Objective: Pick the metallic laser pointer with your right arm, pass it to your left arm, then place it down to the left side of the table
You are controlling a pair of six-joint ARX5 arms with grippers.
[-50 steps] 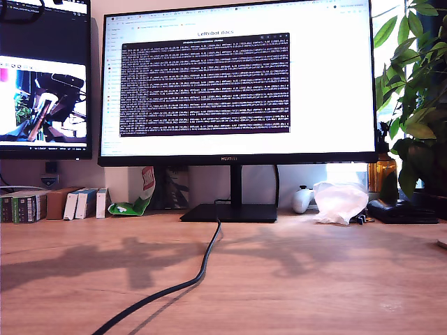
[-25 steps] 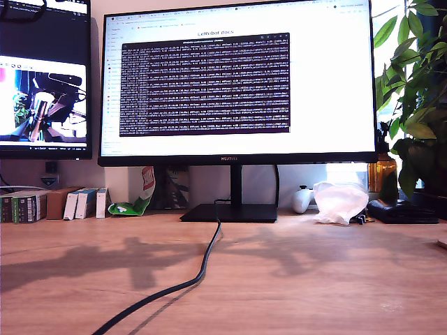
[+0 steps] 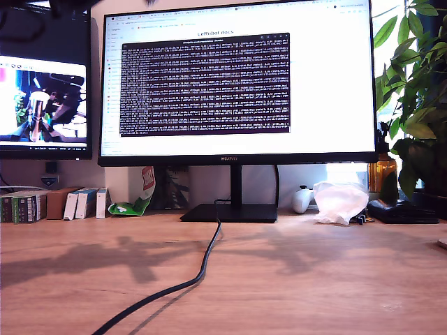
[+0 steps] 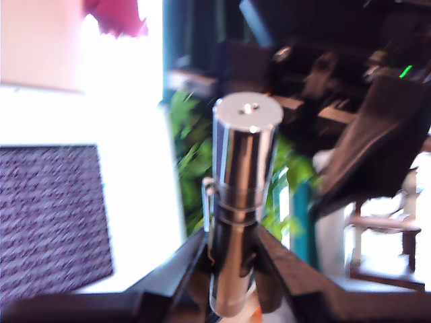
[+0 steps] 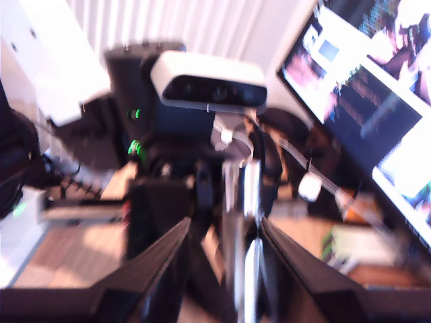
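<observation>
my first gripper (image 4: 232, 269) is clamped on the laser pointer (image 4: 242, 195), holding the shiny silver cylinder upright in the air between its two black fingers (image 4: 178, 272), flat end with the small hole pointing away from the jaws. in the blurred second wrist view the pointer (image 5: 246, 202) stands between the fingers (image 5: 158, 269) of my second gripper (image 5: 222, 269), which sit spread on either side of it, and whether they touch it i cannot tell. in the exterior view the wooden table (image 3: 314, 279) carries only a black cable (image 3: 195, 276) before the big monitor (image 3: 237, 80), with neither arm clearly showing.
</observation>
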